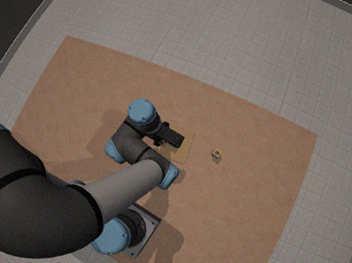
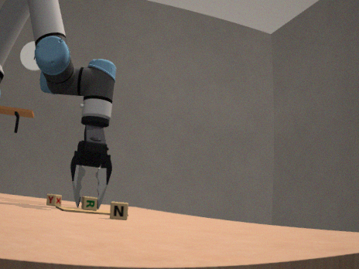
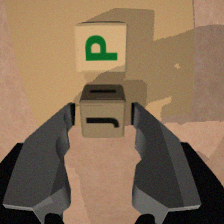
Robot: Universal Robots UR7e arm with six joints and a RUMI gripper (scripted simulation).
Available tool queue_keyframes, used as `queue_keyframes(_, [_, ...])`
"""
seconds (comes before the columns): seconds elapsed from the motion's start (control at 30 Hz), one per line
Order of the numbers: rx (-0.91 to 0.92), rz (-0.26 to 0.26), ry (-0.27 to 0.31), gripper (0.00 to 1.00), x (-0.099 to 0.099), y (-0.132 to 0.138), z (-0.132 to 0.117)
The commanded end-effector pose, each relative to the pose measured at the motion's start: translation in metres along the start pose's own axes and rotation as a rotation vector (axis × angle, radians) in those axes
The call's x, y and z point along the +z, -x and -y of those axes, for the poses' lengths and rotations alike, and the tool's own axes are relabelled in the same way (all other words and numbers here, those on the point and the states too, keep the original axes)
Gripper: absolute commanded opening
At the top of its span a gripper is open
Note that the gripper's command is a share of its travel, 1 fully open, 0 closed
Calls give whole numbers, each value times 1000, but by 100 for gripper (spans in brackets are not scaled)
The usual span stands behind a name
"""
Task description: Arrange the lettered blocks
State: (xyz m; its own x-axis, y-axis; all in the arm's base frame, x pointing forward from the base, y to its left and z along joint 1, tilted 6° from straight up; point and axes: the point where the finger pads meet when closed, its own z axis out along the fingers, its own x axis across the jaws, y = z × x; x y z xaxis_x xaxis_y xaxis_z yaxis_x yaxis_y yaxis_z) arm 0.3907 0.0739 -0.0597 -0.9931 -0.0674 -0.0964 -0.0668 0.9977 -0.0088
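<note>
In the wrist view my gripper [image 3: 103,104] [image 2: 89,207] stands slightly open around a block with a black J [image 3: 102,121], with thin gaps at both sides. That block is near the mat edge; whether fully on it I cannot tell. The block with a green P on top [image 3: 101,48] is on the mat [image 3: 175,15] [image 1: 184,155] [image 2: 71,209], beyond the J block. In the exterior view a block with a green R on its side [image 2: 90,203] appears between the fingertips. A block with N on its side [image 2: 118,211] and one with red Y and X sides [image 2: 54,199] stand beside the mat.
In the top view a block [image 1: 216,153] lies right of the mat; its top letter is unreadable. The arm [image 1: 127,180] covers the left part of the mat there. The robot base plate [image 1: 144,236] is below it.
</note>
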Motion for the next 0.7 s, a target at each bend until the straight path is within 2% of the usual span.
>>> queue_keyframes(0.0, [0,1,0,28,0,0,0])
queue_keyframes(0.33, [0,1,0,28,-10,0,0])
queue_keyframes(0.67, [0,1,0,28,-48,0,0])
